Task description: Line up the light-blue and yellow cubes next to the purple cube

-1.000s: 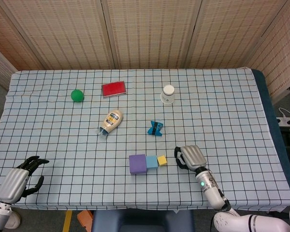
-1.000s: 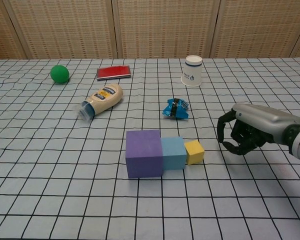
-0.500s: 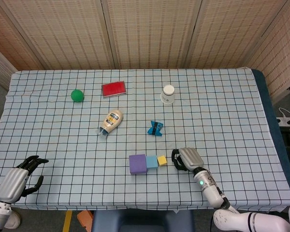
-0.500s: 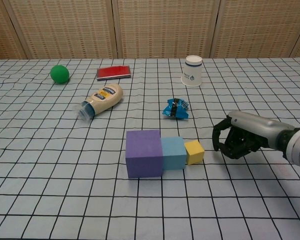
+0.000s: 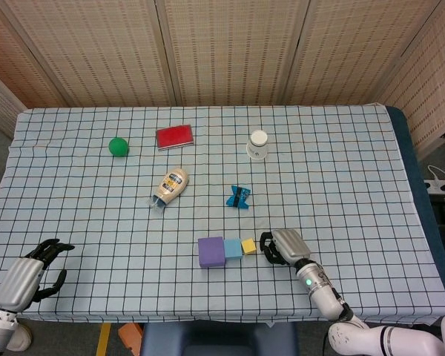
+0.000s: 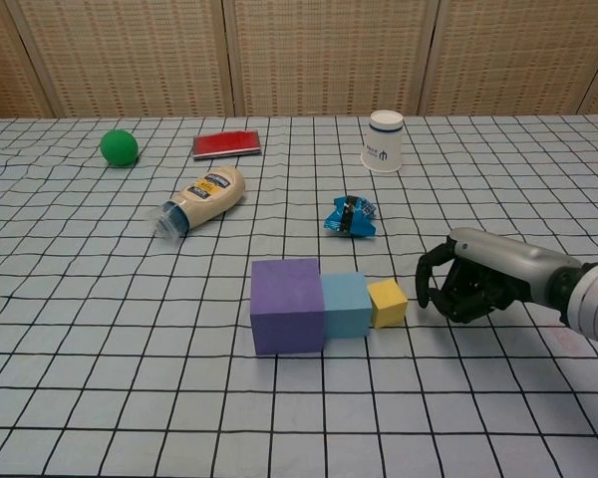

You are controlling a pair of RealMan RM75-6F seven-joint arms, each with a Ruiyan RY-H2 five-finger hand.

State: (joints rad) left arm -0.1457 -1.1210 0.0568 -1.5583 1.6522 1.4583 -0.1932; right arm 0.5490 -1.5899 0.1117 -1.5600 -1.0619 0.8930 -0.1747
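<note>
Three cubes touch in a row: purple cube (image 6: 288,305), light-blue cube (image 6: 346,304), yellow cube (image 6: 387,302). Right hand (image 6: 475,284), fingers curled empty, sits beside yellow; left hand (image 5: 31,273) rests apart, fingers spread.

The right hand (image 6: 475,278) sits low over the table, knuckles up, its dark fingers (image 6: 431,277) curled inward and down with nothing in them. Its forearm (image 5: 319,285) runs back toward the near right edge. The left hand (image 5: 31,273) rests at the near left corner, fingers (image 5: 50,247) loosely spread and empty.
</note>
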